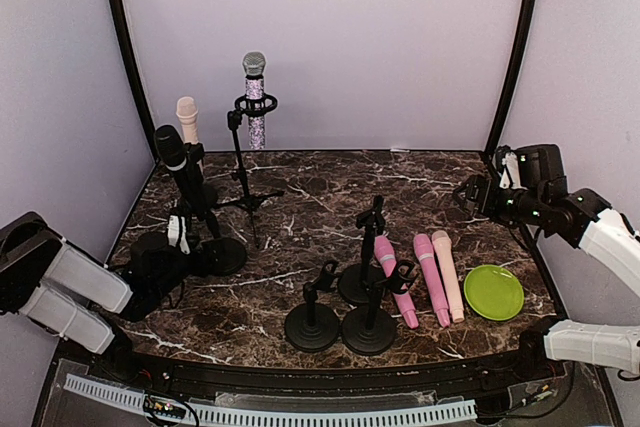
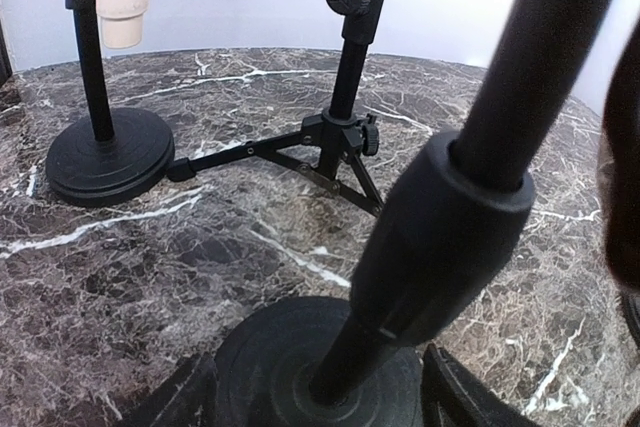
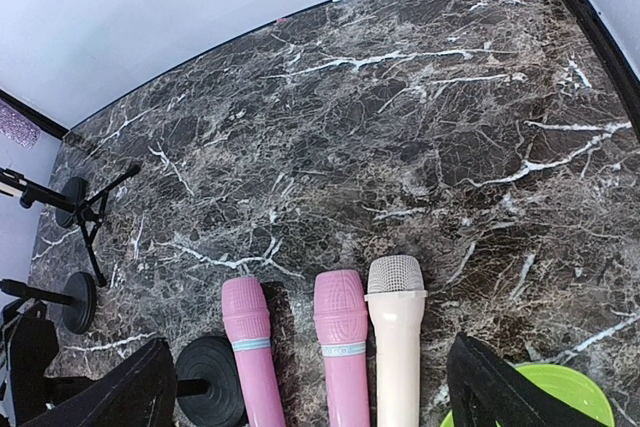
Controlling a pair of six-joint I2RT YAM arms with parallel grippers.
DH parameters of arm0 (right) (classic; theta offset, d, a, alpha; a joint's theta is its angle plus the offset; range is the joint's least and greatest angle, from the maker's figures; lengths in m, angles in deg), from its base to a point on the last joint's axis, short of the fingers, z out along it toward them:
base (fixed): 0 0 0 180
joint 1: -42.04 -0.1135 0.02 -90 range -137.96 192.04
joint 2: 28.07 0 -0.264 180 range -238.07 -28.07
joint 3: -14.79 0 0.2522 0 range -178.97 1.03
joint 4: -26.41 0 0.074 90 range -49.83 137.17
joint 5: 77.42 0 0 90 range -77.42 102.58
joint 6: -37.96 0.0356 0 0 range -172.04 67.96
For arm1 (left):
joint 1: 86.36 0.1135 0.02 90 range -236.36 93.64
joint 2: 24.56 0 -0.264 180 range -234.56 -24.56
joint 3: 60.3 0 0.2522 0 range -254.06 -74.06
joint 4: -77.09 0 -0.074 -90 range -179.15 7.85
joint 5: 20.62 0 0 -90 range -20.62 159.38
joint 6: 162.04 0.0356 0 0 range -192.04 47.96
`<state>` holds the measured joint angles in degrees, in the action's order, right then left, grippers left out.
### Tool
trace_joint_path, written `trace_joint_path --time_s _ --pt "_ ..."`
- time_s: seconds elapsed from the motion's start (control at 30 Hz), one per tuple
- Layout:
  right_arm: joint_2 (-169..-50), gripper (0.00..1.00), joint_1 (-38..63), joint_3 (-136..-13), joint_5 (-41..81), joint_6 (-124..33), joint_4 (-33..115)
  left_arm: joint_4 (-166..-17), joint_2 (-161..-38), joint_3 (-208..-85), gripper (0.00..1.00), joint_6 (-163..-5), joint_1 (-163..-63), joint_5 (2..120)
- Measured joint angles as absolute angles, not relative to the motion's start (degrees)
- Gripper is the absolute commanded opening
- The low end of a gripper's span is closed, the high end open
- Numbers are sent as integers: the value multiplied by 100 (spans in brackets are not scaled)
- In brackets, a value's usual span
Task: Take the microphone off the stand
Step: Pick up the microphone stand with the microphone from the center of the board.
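A black microphone (image 1: 172, 152) stands tilted in a stand whose round base (image 1: 225, 255) is at the table's left. My left gripper (image 1: 200, 252) is down at that base. In the left wrist view its fingers (image 2: 190, 397) are open on both sides of the stand, just above the base (image 2: 300, 367), and the holder sleeve (image 2: 440, 237) and the microphone's handle (image 2: 545, 47) rise above them. My right gripper (image 1: 467, 193) hangs open in the air at the right, empty. In the right wrist view the gripper (image 3: 310, 387) looks down on the microphones lying flat.
A cream microphone (image 1: 188, 119) and a glittery one (image 1: 255, 97) on a tripod stand (image 1: 245, 197) sit behind. Three empty stands (image 1: 312, 327) are at the front. Two pink microphones (image 1: 430, 277), a cream microphone (image 1: 448, 272) and a green plate (image 1: 493, 292) lie front right.
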<state>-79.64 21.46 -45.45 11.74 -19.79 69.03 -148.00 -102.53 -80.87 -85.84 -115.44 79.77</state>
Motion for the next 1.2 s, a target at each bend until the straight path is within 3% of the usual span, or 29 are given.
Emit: trace_joint_path --time_s 0.33,0.73,1.0,1.2 --pt "-8008 95 2146 -4622 1174 -1979 7015 -15432 -10822 -8297 55 -8569 -11509 7911" --pt "-8117 95 2146 -4775 1169 -1981 7054 -15801 -11088 -8350 18 -8396 -11480 7697" --pt "-8117 95 2146 -4775 1169 -1983 7063 -15309 -10529 -8345 0 -8112 -11448 7732" --pt "-8124 95 2149 -4775 1172 -1983 7063 -14463 -9707 -8347 0 -7968 -11448 7651"
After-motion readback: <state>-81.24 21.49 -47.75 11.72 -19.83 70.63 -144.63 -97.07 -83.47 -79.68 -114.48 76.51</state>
